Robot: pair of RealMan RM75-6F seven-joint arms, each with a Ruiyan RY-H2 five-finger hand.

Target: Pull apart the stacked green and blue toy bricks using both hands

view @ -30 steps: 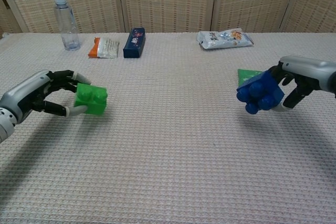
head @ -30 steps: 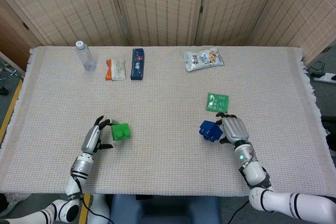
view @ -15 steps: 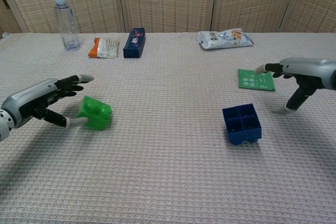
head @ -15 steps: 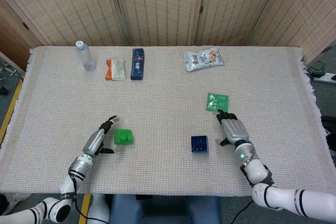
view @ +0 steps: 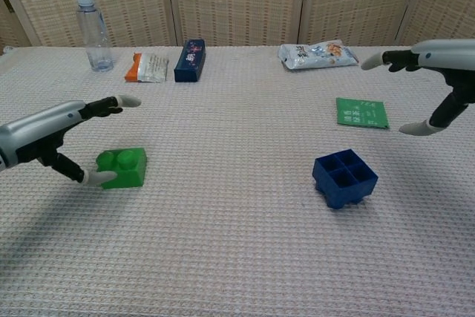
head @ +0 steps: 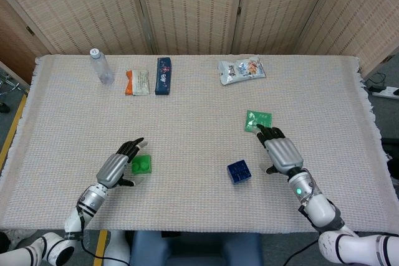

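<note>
The left hand (view: 52, 135) was spread, fingers apart and holding nothing, hovering just over the green brick (view: 122, 168), with its thumb tip close beside the brick's near left edge; whether it actually touched could not be told. The brick sat upright on the woven desk (head: 199, 91), studs up, on the near left side. The right hand (head: 282, 152) was likewise spread and empty, lifted clear of the desk in the chest view, its fingertips over the edge of a flat green packet (view: 361, 112). The blue brick (view: 344, 177) lay apart from that hand, near the middle right of the desk, turned over so that its hollow underside faced up. The two bricks lay well apart, each resting alone on the cloth, so the separation looked finished and the step in hand seemed to be the release and drawing away. The next move would probably call for little more than lifting both hands clear without nudging either brick, the left one needing the most care since its thumb was so near the green one. Farther back stood a water bottle (head: 100, 65), an orange and white snack pack (head: 136, 82), a dark blue box (head: 163, 75) and a white snack bag (head: 241, 70), all along the far edge and away from the work.
</note>
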